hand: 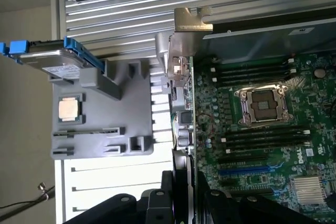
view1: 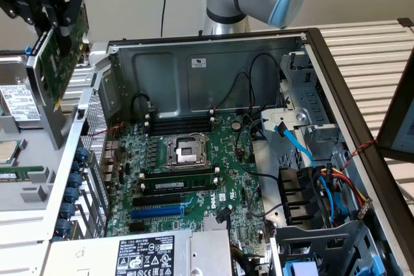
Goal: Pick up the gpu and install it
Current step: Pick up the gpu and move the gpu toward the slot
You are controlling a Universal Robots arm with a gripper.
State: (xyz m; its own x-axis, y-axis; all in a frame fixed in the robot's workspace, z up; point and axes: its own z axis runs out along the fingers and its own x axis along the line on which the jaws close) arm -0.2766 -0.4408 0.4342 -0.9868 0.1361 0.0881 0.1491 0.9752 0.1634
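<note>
The gpu (view1: 65,46), a green card with a long silver end bracket (view1: 50,105), hangs tilted in the air beyond the open computer case's wall, on the exterior view's left. My gripper (view1: 61,27) is shut on its upper part. In the wrist view I look along the gpu (hand: 184,103) edge-on, its bracket (hand: 191,19) at the far end, and my black fingers (hand: 173,190) clamp it from both sides. Inside the case lies the motherboard (view1: 194,172) with an open CPU socket (view1: 183,150) and a blue expansion slot (view1: 158,211), well below and apart from the card.
A grey holder (hand: 100,124) outside the case carries a CPU chip (hand: 71,109) and a drive with blue rails (hand: 50,59). The power supply (view1: 142,253) sits at the case's near end. Loose cables (view1: 323,179) and drive cages crowd the exterior view's right.
</note>
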